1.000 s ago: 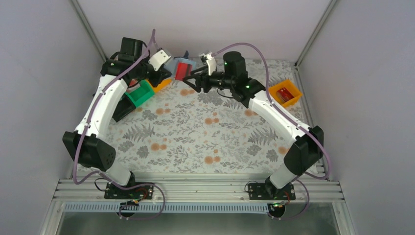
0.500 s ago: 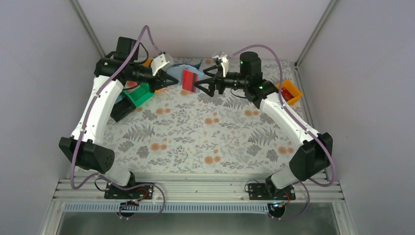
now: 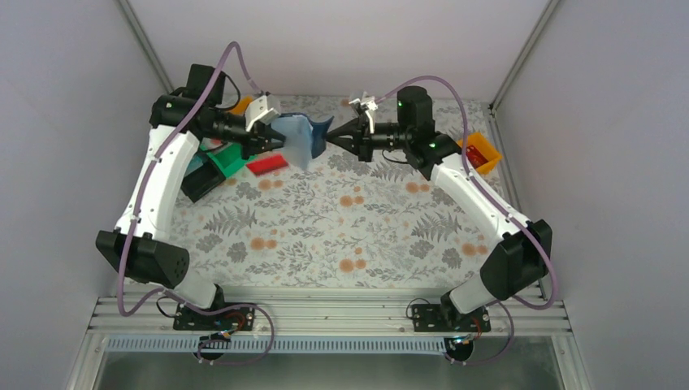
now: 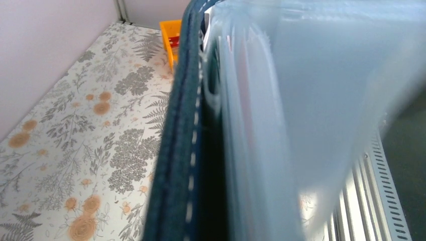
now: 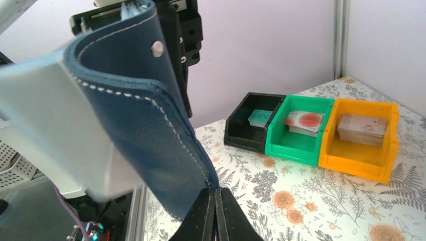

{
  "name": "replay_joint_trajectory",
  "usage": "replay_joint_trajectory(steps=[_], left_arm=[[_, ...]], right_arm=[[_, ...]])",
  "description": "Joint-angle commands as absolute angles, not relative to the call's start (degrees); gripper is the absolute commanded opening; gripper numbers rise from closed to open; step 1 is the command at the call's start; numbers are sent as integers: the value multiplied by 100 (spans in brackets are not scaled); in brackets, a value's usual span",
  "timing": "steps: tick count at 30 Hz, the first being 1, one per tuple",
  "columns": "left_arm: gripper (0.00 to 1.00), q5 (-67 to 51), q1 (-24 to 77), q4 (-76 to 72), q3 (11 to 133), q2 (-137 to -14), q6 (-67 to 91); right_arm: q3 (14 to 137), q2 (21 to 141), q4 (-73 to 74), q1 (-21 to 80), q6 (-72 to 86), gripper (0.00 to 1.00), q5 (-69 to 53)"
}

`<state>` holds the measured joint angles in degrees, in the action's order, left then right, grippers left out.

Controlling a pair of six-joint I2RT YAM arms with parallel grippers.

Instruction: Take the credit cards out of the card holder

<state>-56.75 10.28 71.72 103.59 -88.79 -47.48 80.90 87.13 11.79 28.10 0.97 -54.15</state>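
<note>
Cards (image 5: 304, 120) in three bins (image 5: 291, 149), left gripper (image 3: 275, 136) clamping card holder (image 3: 299, 140), right gripper (image 5: 216, 207) closed.

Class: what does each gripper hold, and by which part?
The left gripper clamps the card holder by the edge nearest it. The right gripper is shut at the opposite edge; whether it grips is unclear.

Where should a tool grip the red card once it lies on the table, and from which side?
Probably across its narrow width, from straight above: the red card is still in mid-air, but once flat on the table it has both long edges exposed, with no edge raised to pinch from the side.
</note>
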Motion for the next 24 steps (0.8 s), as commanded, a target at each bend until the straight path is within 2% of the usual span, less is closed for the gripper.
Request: replay_joint_trajectory(steps=[1,5,7,12,18,24], left_arm=[[2,-6021,923,7093,10419,-8796,-4858],[2,-6007,923,6694,10272,-8889,-3870],[2,-5990,924,6539,10015,-9009,-3597],[2,-5110,906,5809,9465,-9083,-3172],[2,-4561,805,5558,9238,-9098,-3148],[2,-3824,732,5386,8708,-8951,-3303]], right_arm=[[8066,8441,1042,2888,-36,4,-5790],[8111,8436,1044,2885,132,7,-5613],[8212,8521,1120,2890,301,16,-5324],[8260,8618,1456,2880,426,29,-4296],[8173,8544,1685,2888,582,37,-3696],[8168,8540,1984,2939,660,39,-3189]])
